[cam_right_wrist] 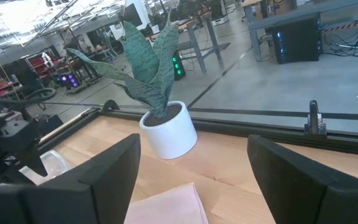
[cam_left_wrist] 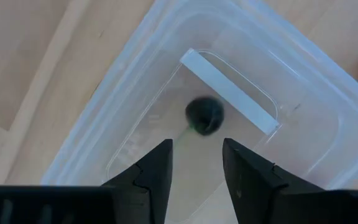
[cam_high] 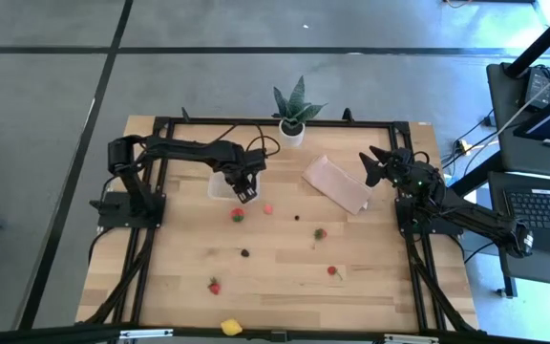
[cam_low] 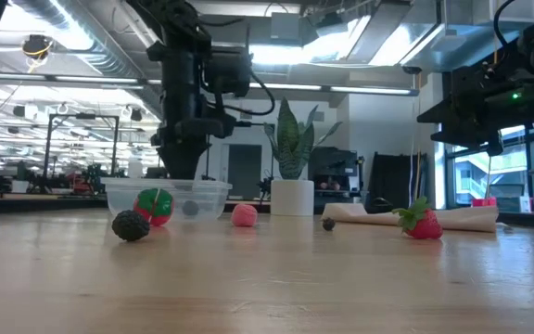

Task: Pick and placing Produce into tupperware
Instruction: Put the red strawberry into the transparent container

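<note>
The clear tupperware point(cam_high: 222, 185) stands left of the table's middle. My left gripper point(cam_high: 243, 187) hangs open above it, fingers pointing down. In the left wrist view a dark berry point(cam_left_wrist: 204, 116) lies on the tupperware's floor point(cam_left_wrist: 166, 93) below the open left gripper point(cam_left_wrist: 197, 163). Loose produce lies on the table: a red-green piece point(cam_high: 238, 214), a pink piece point(cam_high: 267, 208), a dark berry point(cam_high: 245, 253), strawberries point(cam_high: 320, 232) point(cam_high: 332, 271) point(cam_high: 214, 286) and a yellow lemon point(cam_high: 231, 327) at the near edge. My right gripper point(cam_high: 372, 164) waits open at the table's far right.
A potted green plant point(cam_high: 294, 115) stands at the far edge. A tan paper-like sheet point(cam_high: 337, 183) lies right of the middle, near the right gripper. A tiny dark piece point(cam_high: 297, 217) lies mid-table. Bare wood stretches across the near half between the scattered fruit.
</note>
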Controlling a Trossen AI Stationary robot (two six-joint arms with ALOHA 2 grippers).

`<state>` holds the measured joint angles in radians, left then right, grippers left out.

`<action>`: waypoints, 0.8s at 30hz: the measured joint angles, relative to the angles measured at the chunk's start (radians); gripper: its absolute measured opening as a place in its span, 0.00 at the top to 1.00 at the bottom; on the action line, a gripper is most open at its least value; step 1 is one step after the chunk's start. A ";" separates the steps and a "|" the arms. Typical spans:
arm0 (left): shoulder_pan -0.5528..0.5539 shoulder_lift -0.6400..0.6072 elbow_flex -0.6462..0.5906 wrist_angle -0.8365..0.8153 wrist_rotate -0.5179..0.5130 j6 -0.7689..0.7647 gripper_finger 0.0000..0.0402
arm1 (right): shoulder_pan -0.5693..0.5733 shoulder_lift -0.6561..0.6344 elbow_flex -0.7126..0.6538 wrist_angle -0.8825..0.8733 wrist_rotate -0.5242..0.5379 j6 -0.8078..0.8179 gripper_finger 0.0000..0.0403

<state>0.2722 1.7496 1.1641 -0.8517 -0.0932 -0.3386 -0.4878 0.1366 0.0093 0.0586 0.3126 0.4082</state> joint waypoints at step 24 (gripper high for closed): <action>0.005 -0.010 0.000 -0.001 0.056 -0.053 0.34 | 0.000 0.000 0.000 0.000 0.000 -0.001 0.26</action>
<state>0.2775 1.7401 1.1641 -0.8524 -0.0376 -0.3911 -0.4877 0.1368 0.0092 0.0586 0.3126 0.4072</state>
